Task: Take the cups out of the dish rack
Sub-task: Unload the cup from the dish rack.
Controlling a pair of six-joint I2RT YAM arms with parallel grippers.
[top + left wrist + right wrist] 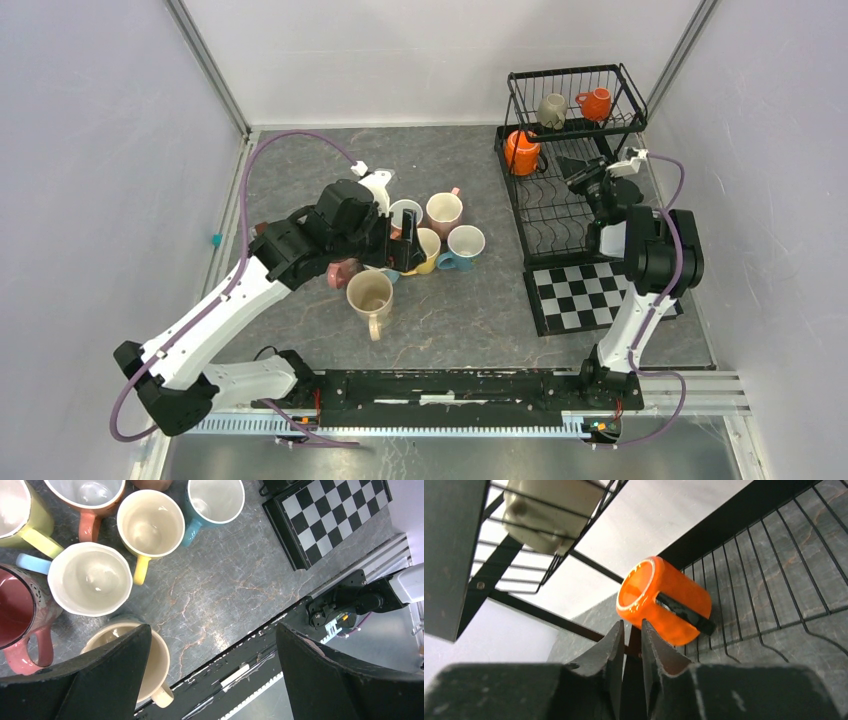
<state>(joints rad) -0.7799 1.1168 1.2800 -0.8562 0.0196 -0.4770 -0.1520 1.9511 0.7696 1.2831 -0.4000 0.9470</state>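
The black wire dish rack (540,215) stands at the far right. Its upper tier holds a grey-olive mug (551,110) and an orange mug (595,103). A second orange mug (521,152) stands upside down on the lower tier, also in the right wrist view (659,595). My right gripper (633,625) is shut and empty, its tips just below this mug's base, over the lower tier (578,180). My left gripper (212,630) is open and empty above a cluster of several mugs on the table (405,250), one finger over a cream mug (150,665).
The cluster includes a blue mug (464,245), pink mug (444,210), yellow-handled mug (150,522), light-blue-handled mug (90,579) and a dark pink mug (20,610). A black-and-white checkered mat (585,293) lies in front of the rack. White walls enclose the table.
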